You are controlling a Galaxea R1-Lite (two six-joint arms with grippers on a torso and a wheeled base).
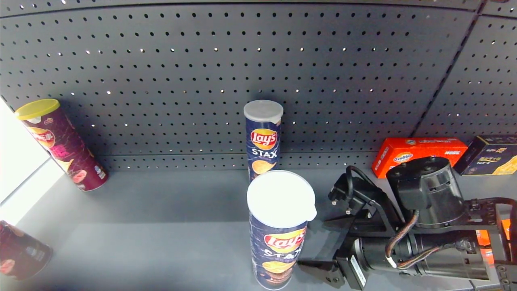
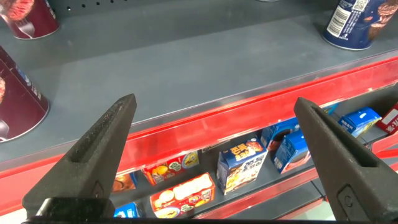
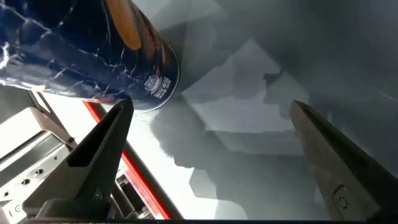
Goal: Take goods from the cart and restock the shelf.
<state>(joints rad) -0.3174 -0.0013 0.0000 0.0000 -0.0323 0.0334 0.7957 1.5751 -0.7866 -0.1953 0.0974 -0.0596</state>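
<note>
grey shelf (image 1: 161, 210) holds two blue cans (image 1: 263, 137) (image 1: 278, 234), two maroon cans (image 1: 64, 145) (image 1: 20, 252).

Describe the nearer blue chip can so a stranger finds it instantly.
On the grey shelf with the pegboard back, two dark blue cans stand in the middle. Take the front can, nearer the shelf's edge than the rear can behind it.

The right gripper (image 3: 211, 104) has its fingers spread wide over the grey shelf (image 3: 280, 62), nothing between them; a blue can (image 3: 93, 50) stands beside one fingertip, near the red edge strip (image 3: 134, 171); a pale metal frame (image 3: 31, 143) lies beyond.
</note>
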